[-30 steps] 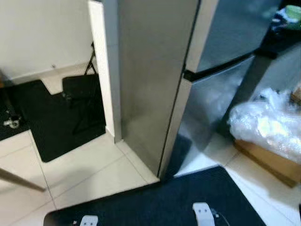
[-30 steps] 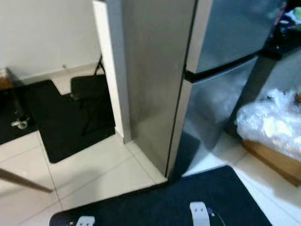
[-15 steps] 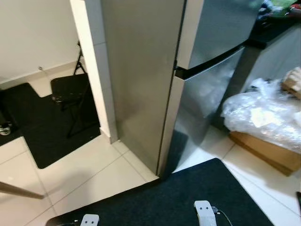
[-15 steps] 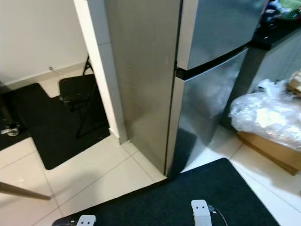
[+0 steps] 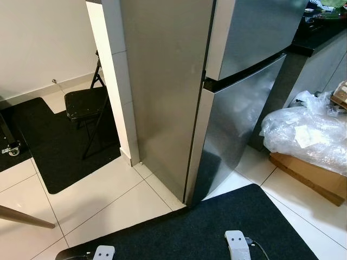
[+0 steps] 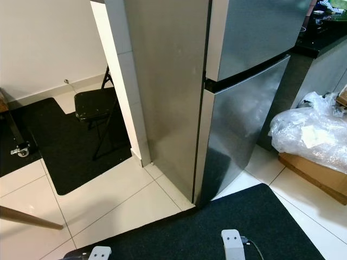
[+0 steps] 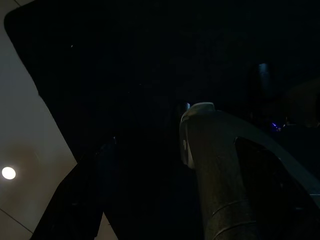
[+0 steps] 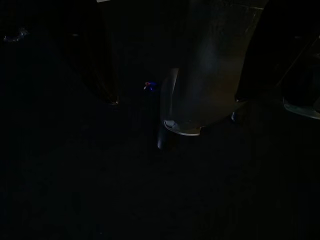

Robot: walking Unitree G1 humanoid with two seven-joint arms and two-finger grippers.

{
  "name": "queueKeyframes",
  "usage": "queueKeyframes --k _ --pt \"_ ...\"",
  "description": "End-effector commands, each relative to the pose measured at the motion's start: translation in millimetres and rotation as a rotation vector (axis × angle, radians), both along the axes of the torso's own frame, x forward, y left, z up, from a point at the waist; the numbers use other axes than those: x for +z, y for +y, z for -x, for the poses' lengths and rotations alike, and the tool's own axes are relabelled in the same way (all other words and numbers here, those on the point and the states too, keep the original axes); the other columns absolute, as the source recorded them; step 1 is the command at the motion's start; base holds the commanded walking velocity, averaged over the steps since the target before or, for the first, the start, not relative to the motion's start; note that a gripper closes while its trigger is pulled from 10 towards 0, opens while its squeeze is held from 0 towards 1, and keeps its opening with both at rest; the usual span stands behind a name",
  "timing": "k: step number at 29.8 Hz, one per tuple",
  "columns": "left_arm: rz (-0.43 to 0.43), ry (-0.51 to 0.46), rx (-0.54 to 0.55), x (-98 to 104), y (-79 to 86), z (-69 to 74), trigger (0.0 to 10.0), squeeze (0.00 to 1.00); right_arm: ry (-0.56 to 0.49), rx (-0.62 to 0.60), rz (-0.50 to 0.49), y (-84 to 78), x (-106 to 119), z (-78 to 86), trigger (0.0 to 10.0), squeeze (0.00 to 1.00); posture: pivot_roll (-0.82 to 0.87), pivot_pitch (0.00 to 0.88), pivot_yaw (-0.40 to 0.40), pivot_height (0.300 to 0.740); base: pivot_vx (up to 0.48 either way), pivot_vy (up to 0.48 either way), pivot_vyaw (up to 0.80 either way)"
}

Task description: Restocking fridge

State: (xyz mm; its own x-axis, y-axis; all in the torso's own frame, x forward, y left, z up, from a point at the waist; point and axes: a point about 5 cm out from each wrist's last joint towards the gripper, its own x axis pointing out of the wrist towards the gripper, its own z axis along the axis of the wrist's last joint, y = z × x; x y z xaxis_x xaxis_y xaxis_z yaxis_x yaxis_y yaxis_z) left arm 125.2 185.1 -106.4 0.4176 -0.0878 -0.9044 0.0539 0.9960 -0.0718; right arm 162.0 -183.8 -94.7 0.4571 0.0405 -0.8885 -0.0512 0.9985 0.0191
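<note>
Pale floor tiles spread out in front of you, with a dark mat lying across the nearest part of the floor, right at the robot's feet. Straight ahead stands the fridge, a tall stainless-steel unit seen from one corner, so you face both its plain side panel and its front. Both doors are closed: the upper door sits above a dark seam, and the lower door runs down to the floor. The near bottom corner of the fridge meets the far edge of the mat.

Just beside the fridge on your left is a white tiled pillar. Past it, a black folding chair stands on a second black mat against a white wall. To the right of the fridge, a dark countertop runs away from you, and below it a heap of crumpled clear plastic wrap rests on a flat cardboard box on the floor.

Both arms hang idle. The left wrist view is very dark; one finger of the left gripper can be made out above the mat and tiles, but you cannot tell how the pincer stands. The right wrist view is darker still, and the right pincer's state cannot be told either.
</note>
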Motion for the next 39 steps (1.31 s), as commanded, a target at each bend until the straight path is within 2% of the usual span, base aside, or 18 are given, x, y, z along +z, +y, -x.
queueKeyframes --k 1,15,23,39 --pt "-0.006 0.005 0.006 -0.4 1.8 1.7 10.0 0.0 -0.008 0.009 -0.001 -0.4 0.7 -1.2 10.0 0.0 -0.01 0.0 0.01 0.74 0.0 0.0 0.0" --pt "-0.006 0.009 -0.005 -0.5 1.5 2.0 10.0 0.0 -0.005 0.004 -0.003 0.3 0.1 0.0 10.0 0.0 -0.02 0.0 0.015 0.74 0.0 0.0 0.0" --pt "0.025 0.014 0.026 -0.7 0.7 2.6 10.0 0.0 -0.002 0.003 -0.005 0.7 -0.4 1.1 10.0 0.0 -0.02 0.0 0.014 0.74 0.0 0.0 0.0" --pt "0.0 0.009 0.03 -0.5 2.7 1.9 10.0 0.0 -0.009 0.05 0.002 2.6 -0.2 0.5 10.0 0.0 -0.01 0.0 0.014 0.74 0.0 0.0 0.0"
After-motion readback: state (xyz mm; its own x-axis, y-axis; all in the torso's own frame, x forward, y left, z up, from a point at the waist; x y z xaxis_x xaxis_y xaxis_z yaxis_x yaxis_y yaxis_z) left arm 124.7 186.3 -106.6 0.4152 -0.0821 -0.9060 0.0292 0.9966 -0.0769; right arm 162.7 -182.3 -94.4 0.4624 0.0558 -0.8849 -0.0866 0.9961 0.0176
